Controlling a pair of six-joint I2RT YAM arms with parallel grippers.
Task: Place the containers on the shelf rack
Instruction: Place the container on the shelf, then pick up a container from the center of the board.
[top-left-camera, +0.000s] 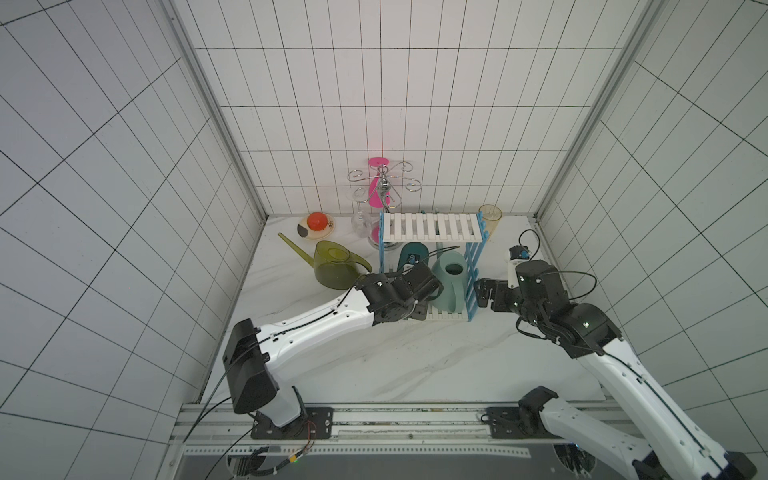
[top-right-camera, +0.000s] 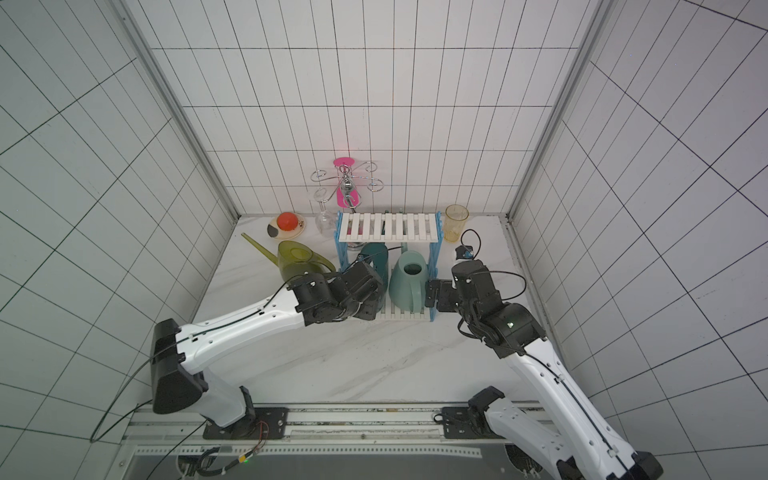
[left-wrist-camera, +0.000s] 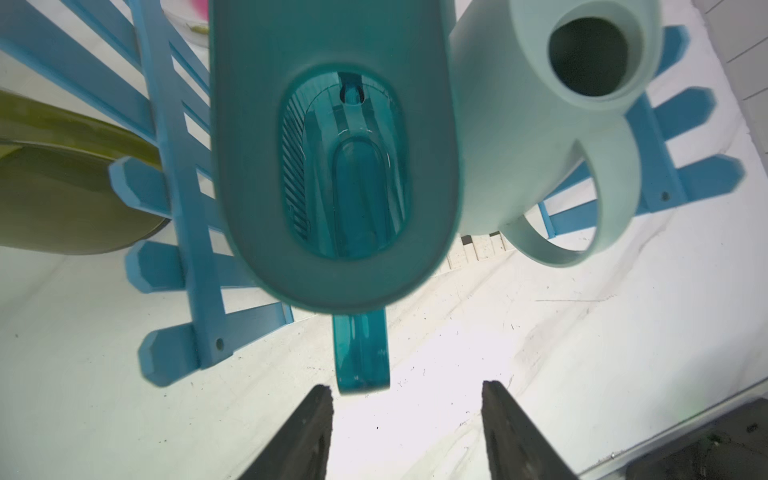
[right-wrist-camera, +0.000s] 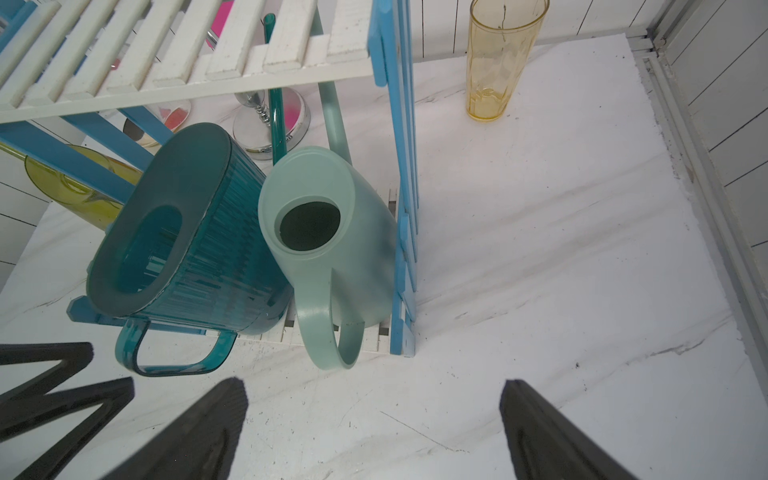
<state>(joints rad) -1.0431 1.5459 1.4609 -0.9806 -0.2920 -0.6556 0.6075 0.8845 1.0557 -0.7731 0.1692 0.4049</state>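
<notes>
The left claw (left-wrist-camera: 407, 386) stood part open, empty, before the shelved teal can (left-wrist-camera: 332, 166). The olive can (top-left-camera: 332, 268) sat on the tabletop (top-left-camera: 415, 353) left of the shelf rack (top-left-camera: 432, 226), spout pointing far-left, nearer this claw than the wide-open, empty right claw (right-wrist-camera: 372, 381).

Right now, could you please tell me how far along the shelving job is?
Done: teal can and mint can sit on the lower shelf of the rack. In hand: nothing; left fingers open by the teal handle, right fingers open too. Left: the olive can, on the table beside the rack.
</notes>
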